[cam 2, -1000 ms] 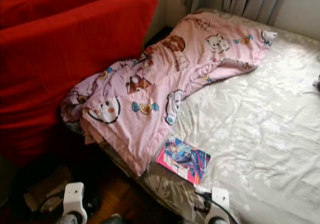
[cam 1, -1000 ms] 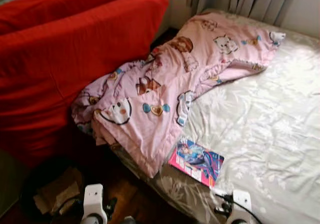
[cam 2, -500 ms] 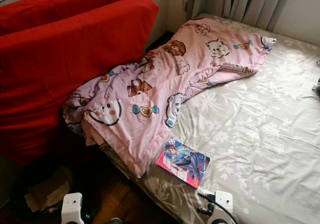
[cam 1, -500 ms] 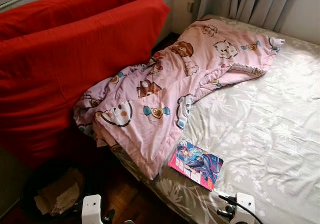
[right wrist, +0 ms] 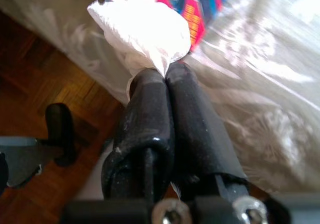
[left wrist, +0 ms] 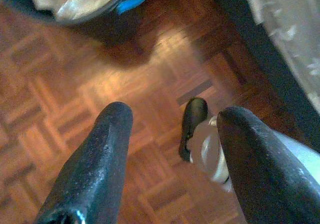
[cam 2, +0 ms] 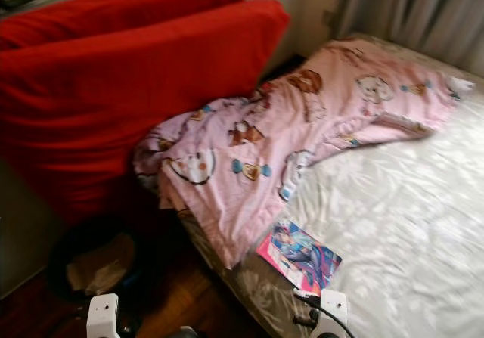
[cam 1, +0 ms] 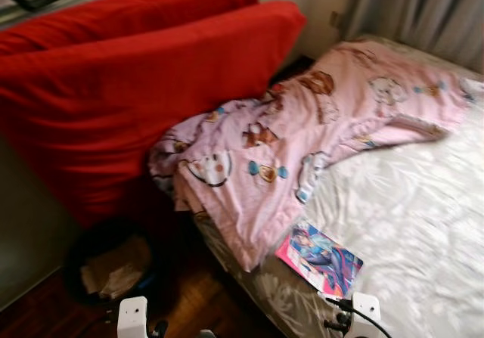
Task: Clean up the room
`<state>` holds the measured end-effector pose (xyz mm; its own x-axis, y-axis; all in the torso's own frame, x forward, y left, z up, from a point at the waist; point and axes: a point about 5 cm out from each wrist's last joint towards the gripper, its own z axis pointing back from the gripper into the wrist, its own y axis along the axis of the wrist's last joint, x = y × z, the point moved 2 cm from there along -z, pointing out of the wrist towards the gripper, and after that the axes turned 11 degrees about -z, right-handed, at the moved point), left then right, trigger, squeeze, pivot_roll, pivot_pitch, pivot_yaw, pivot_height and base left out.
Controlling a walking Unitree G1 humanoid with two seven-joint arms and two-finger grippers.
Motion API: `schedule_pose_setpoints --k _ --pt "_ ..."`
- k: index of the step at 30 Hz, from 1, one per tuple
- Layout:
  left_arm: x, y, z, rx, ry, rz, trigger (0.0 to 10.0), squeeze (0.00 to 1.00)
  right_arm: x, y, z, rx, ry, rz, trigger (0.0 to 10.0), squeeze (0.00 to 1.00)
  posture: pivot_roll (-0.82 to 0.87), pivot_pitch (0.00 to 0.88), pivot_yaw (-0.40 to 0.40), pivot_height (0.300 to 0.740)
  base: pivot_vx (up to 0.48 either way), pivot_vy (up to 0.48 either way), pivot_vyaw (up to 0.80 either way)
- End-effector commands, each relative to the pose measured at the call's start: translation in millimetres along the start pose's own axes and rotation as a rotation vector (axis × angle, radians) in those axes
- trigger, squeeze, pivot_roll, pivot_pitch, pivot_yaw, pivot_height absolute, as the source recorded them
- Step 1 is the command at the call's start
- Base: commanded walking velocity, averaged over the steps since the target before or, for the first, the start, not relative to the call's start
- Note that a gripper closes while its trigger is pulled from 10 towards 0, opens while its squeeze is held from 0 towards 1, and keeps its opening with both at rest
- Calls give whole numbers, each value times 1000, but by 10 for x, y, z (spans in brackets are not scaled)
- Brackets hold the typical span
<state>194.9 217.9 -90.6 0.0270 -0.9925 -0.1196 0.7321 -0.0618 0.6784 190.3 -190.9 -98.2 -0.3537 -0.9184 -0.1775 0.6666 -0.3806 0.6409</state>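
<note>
A blanket (cam 1: 302,141) lies on the bed (cam 1: 408,202) before me, a magazine (cam 1: 321,258) beside it, cushions (cam 1: 144,88) left, a bin (cam 1: 113,266) below.

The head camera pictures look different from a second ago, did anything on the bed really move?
Only the camera moved: it swung left, so everything slid right in the picture and a dark bin of crumpled paper on the wooden floor shows more fully. The pink cartoon-print blanket, the colourful comic book and the red cushions lie as before. The right gripper pinches a white crumpled tissue.

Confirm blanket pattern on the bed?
Pink blanket with cartoon animals and hearts, clearest in the left eye view.
</note>
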Motion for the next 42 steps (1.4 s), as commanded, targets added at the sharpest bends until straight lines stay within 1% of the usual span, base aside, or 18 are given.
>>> schedule_pose_setpoints --k 1,6,8,14,20,29,35,42 --pt "-24 -117 30 -44 0 -13 10000 0 25 -80 22 -22 -9 0 10000 0 63 146 -11 720 0 0 800" --pt "-45 -141 41 -46 2 -14 10000 0 24 -82 22 -22 -12 -1 10000 0 64 151 -10 720 0 0 735" --pt "-70 -164 54 -45 4 -14 10000 0 28 -84 22 -21 -24 -20 10000 0 65 156 -12 720 0 0 0" --pt "-108 -201 73 -50 9 -15 10000 0 23 -77 19 -20 -25 -18 10000 0 64 161 -14 720 0 0 0" --pt "-110 -193 69 -49 12 -15 10000 0 19 -71 16 -19 -27 -21 10000 0 66 165 -16 720 0 0 0" --pt "-68 -128 46 -29 5 -25 10000 0 16 -69 15 -16 -32 -24 10000 0 66 171 -15 720 0 0 0" --pt "-12 -51 20 -6 2 -32 10000 0 12 -76 17 -16 -35 -24 10000 0 67 174 -14 720 0 0 0" --pt "13 -31 12 -2 3 -32 10000 0 5 -78 16 -18 -32 -25 10000 0 67 174 -14 720 0 0 0"
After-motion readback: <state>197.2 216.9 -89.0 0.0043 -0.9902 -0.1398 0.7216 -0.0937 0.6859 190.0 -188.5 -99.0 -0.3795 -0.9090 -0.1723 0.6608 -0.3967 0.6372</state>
